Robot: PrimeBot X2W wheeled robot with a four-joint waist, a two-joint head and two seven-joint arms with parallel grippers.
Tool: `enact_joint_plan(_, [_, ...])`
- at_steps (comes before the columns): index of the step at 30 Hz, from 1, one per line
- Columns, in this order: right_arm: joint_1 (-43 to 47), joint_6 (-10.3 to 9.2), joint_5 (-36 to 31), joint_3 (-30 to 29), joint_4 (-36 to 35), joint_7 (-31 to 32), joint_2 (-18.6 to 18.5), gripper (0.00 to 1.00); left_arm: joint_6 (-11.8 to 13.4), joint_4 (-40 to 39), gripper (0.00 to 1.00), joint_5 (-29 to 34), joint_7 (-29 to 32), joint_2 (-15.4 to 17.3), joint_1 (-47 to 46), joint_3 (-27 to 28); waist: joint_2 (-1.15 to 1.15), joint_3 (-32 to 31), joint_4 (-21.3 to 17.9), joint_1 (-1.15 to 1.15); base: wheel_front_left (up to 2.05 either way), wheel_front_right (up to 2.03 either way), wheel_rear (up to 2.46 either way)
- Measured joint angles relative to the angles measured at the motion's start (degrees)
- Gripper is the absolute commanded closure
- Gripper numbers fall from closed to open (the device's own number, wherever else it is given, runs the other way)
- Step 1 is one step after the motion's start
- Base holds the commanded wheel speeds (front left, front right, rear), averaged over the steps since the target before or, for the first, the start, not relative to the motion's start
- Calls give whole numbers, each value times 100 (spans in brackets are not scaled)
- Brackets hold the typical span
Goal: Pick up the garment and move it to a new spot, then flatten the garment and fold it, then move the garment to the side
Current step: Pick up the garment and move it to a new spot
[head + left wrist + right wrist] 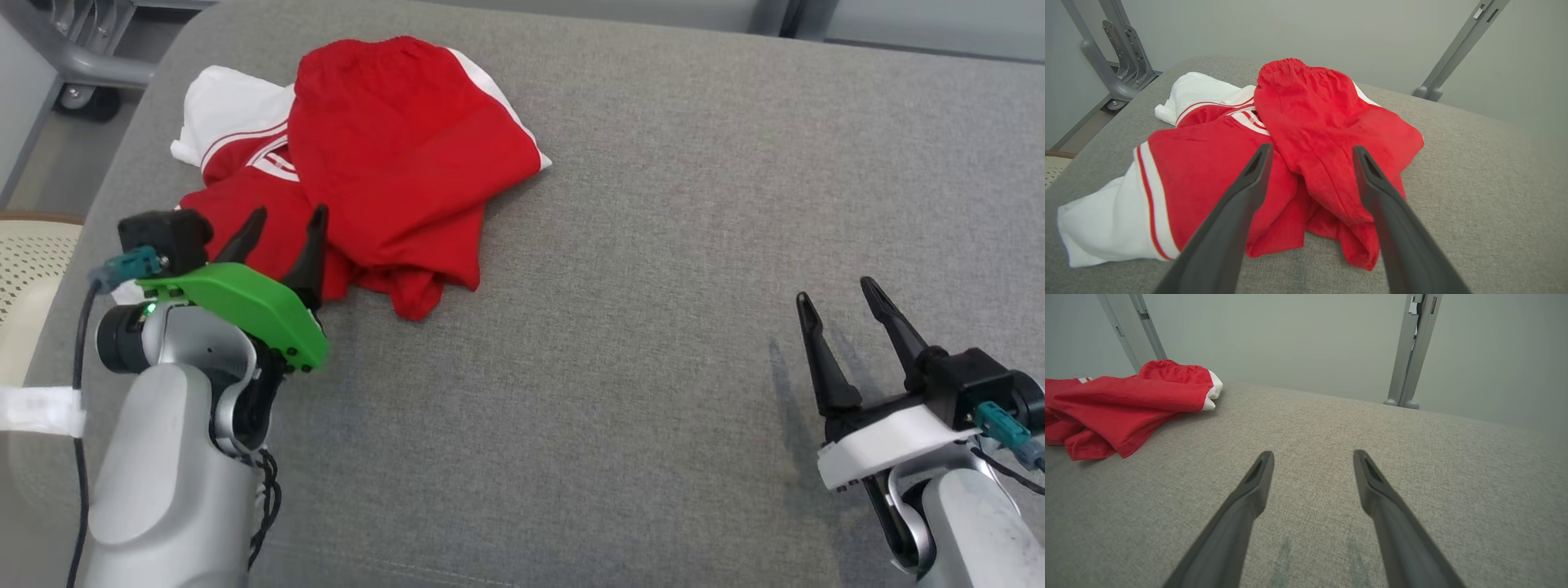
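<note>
A crumpled red and white garment (384, 155) lies in a heap at the far left of the grey padded surface (653, 245). My left gripper (283, 224) hovers open over the heap's near edge, with nothing between its fingers. In the left wrist view the garment (1306, 122) spreads just beyond the fingertips of the left gripper (1312, 153), red cloth in the middle and a white striped part at the left. At the near right my right gripper (838, 296) stands open over bare fabric, far from the garment (1126, 400), and the right wrist view shows this gripper (1312, 457) with a wide gap.
Grey metal frame posts (1410, 351) rise behind the surface's far edge, and a frame foot with a wheel (82, 90) stands at the far left. A pale perforated seat (33, 261) sits off the left edge. The middle and right of the surface lie bare.
</note>
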Motion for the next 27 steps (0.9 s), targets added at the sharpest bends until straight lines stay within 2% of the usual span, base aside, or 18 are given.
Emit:
enact_joint_plan(5, [-333,3,-38,51,-52,-1,23,0,240,230,0,-99,234,-21,-320,285,0,349,-158,0,0,0,0])
enact_joint_plan(16, [-577,2,-29,-183,137,-15,65,0,270,894,0,-97,347,-40,-519,85,0,693,-726,0,0,0,0])
enact_joint_plan(17, [-577,2,-29,-202,157,-15,74,0,268,929,23,-97,353,-43,-540,69,0,693,-750,0,0,0,0])
enact_joint_plan(18, [-577,2,-29,-211,175,-15,77,0,236,971,72,-92,361,-44,-556,46,0,683,-762,0,0,0,0])
enact_joint_plan(19, [-577,3,-29,-215,190,-15,86,0,218,1009,100,-71,366,-43,-566,13,0,667,-766,0,0,0,0])
enact_joint_plan(27, [-574,3,-29,-237,330,-15,182,0,31,1024,100,30,332,-47,-798,-330,0,469,-730,0,0,0,0])
